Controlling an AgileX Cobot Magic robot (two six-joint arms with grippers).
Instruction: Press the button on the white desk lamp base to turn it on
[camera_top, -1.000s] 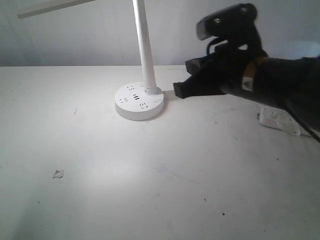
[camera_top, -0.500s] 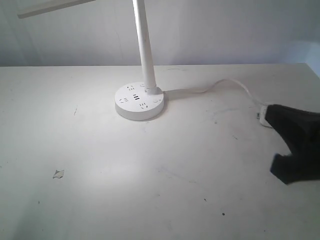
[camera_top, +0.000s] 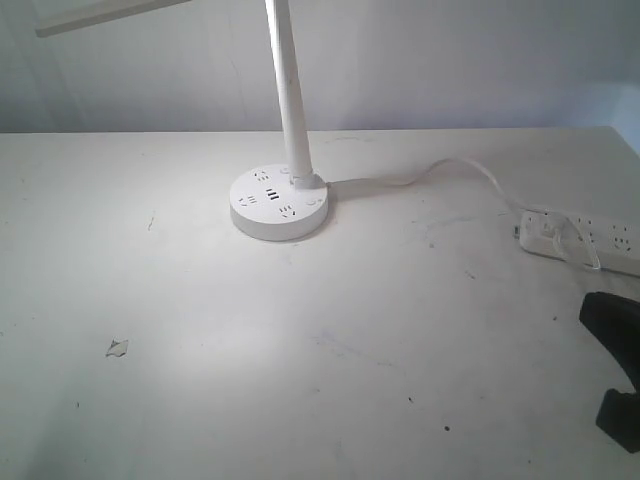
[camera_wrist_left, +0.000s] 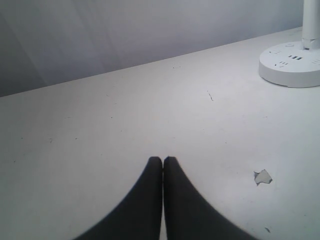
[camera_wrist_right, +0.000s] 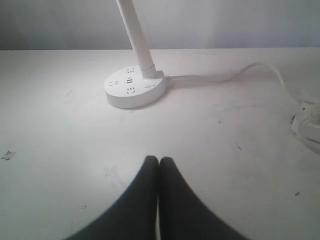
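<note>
On the white surface (camera_top: 150, 420), towards the back and a little left of the middle in the exterior view, you have the white desk lamp base (camera_top: 279, 203): a round flat puck with small dark holes and slots on its top. Its slim pole (camera_top: 289, 90) rises from the rear right part of the puck, leaning slightly, and the flat bar head (camera_top: 100, 15) shows only as a strip at the top left corner. A white cord (camera_top: 440, 170) leaves the base on the right and curves across to a long white power strip (camera_top: 590, 240) near the right edge, where a plug sits in it. Whether the lamp is lit cannot be told from the head. A paler, brighter patch lies on the surface in front of the base.

Your right pincer (camera_wrist_right: 159, 161) has its two dark fingers pressed together, tip to tip, with nothing between them. It hangs over bare surface, well apart from the base (camera_wrist_right: 135, 90), which lies straight ahead of it. In the exterior view only a dark part of the right arm (camera_top: 628, 345) shows, at the lower right edge, below the power strip.

Your left pincer (camera_wrist_left: 163, 160) is likewise closed tight and empty, over bare surface. The base (camera_wrist_left: 292, 67) sits far off to its side, and a small torn scrap (camera_wrist_left: 262, 176) lies near it; the same scrap (camera_top: 117, 347) shows at the lower left of the exterior view.
</note>
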